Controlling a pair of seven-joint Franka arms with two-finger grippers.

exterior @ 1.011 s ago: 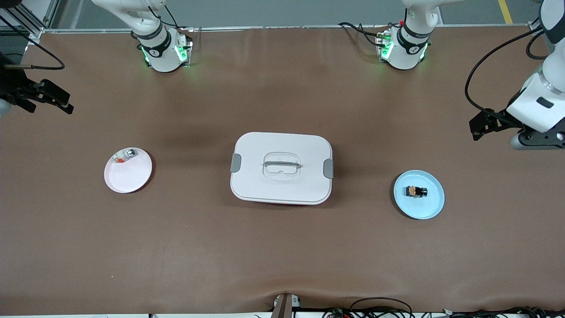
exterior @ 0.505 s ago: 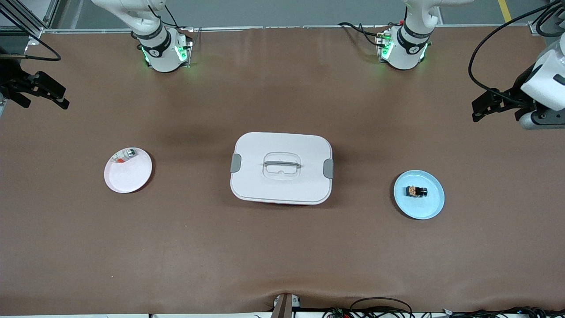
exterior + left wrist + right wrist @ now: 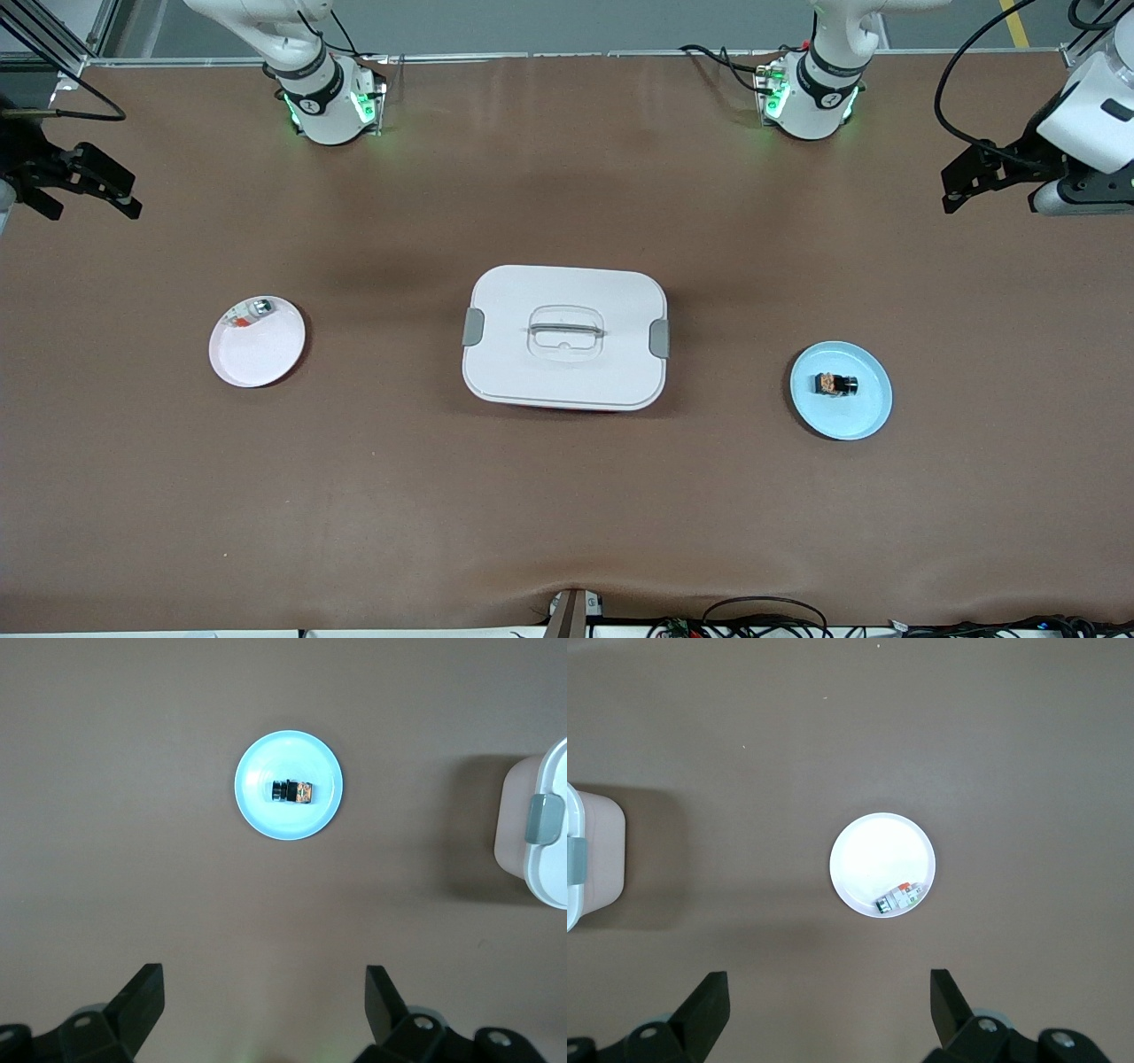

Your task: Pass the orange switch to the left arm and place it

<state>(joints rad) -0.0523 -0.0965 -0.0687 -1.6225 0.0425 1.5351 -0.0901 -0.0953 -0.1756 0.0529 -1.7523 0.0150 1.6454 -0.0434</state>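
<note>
Orange-marked switch point(image 3: 835, 384) sits on the blue plate point(image 3: 873, 408), at the left arm's end, well clear of the box point(image 3: 564, 372). Both grippers, left point(image 3: 966, 177) and right point(image 3: 89, 188), hang spread and empty. You drop the left one straight down, centred.

Box at the surface's centre
The box point(image 3: 565, 337) sits mid-surface point(image 3: 567, 514); the orange switch point(image 3: 836, 384) lies on a plate point(image 3: 864, 412) toward the left arm's end.
</note>
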